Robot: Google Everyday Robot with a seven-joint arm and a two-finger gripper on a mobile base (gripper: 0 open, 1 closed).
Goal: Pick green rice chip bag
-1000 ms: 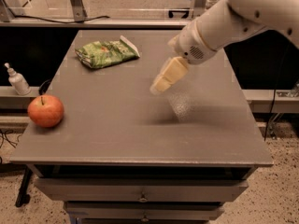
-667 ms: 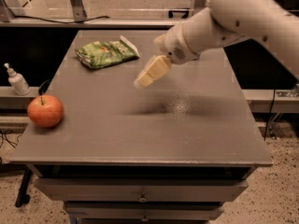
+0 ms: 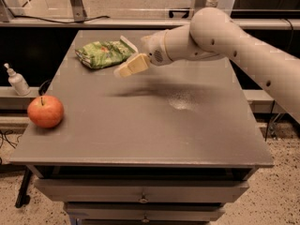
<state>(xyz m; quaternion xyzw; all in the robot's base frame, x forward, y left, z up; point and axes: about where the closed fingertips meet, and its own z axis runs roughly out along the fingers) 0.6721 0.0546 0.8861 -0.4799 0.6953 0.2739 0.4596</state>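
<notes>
The green rice chip bag point(image 3: 104, 53) lies flat at the far left of the grey table point(image 3: 150, 125), light green with white ends. My gripper point(image 3: 125, 69) hangs above the table just to the right of the bag's near right corner, a little apart from it. Its cream fingers point(image 3: 133, 65) point left toward the bag. The white arm point(image 3: 225, 36) comes in from the upper right. Nothing is in the gripper.
A red apple point(image 3: 45, 111) sits at the table's left edge, near the front. A small white pump bottle point(image 3: 17, 80) stands on a ledge left of the table. Drawers run under the table's front edge.
My gripper has moved left and toward the back of the table, from the middle to just beside the bag. The bag and apple have not moved.
</notes>
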